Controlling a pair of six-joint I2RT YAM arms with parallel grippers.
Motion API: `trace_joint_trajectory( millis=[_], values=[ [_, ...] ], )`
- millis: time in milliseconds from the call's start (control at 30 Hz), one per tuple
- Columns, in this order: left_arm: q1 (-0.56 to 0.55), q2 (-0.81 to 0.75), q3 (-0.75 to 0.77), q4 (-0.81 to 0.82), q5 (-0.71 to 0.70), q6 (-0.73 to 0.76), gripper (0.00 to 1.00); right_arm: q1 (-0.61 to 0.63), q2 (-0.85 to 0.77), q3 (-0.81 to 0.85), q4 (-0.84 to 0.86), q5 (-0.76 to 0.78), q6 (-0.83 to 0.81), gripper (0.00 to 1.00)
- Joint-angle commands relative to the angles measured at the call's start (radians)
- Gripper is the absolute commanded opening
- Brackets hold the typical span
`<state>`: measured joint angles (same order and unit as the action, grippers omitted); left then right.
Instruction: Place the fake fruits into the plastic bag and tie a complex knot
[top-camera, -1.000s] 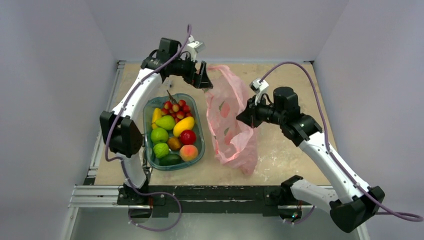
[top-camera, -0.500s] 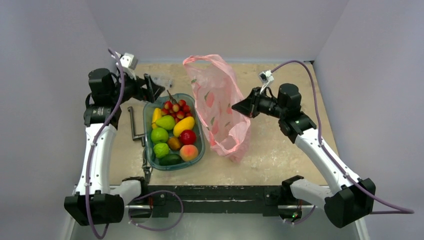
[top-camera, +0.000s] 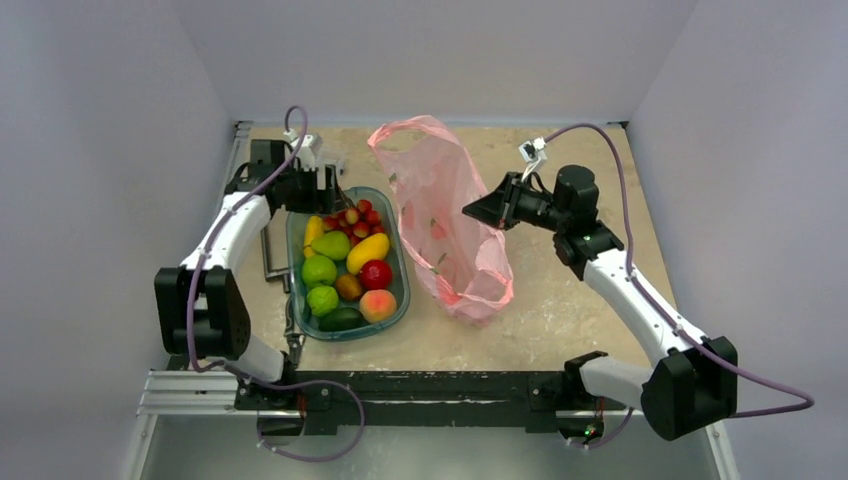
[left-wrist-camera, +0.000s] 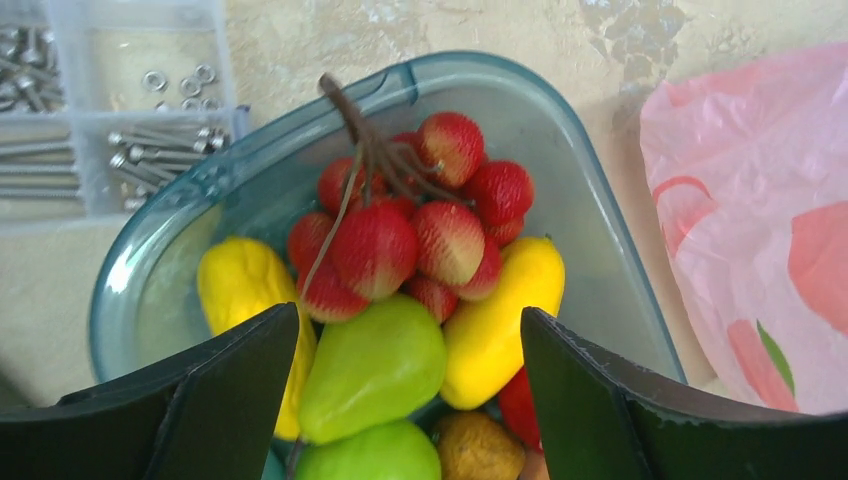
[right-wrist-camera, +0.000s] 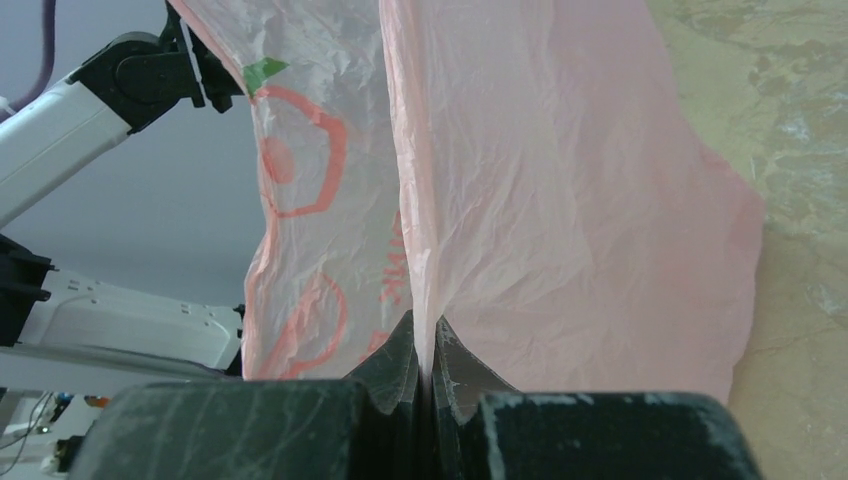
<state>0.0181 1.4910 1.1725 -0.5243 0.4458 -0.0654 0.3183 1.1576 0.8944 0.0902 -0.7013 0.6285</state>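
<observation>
- Beige, scuffed table with plain grey walls on three sides, nothing fancy.
- Right gripper is clamped tight on a fold of the plastic bag, fingers pressed together with only film between them. My read is that it's holding that side up so the bag stands mid-table, toward the far edge, with its mouth open upward instead of flopping flat.
- Left gripper is spread wide with nothing in it, hovering over the far end of the teal tub on the left side of the table.
- The red berry bunch lines up right between those fingers, touching a green pear, so I'm guessing the bunch is the first pick.
- All the fruit I can see is in the tub. Can't tell if anything's inside the bag; the pink shapes on it look like print.
- The bag's loop handle near the far edge hangs loose, not tied yet.
- A screw box sits just beyond the tub, worth avoiding.
</observation>
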Motion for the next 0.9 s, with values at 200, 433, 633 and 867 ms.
trace_joint_trajectory(
  millis=[200,433,633,867],
  values=[
    [-0.084,0.193,0.116,0.138,-0.201,-0.096,0.75,-0.012,0.027,0.004,0.066,-0.026,0.046,0.00],
    [-0.095,0.263,0.129,0.180,-0.144,-0.088,0.71,-0.036,0.076,0.016,0.131,-0.066,0.196,0.00],
    [-0.096,0.265,0.111,0.239,-0.044,-0.104,0.23,-0.042,0.089,-0.014,0.227,-0.073,0.381,0.00],
    [-0.069,0.048,0.062,0.152,-0.010,-0.094,0.00,-0.062,0.077,-0.089,0.201,-0.008,0.425,0.00]
  ],
)
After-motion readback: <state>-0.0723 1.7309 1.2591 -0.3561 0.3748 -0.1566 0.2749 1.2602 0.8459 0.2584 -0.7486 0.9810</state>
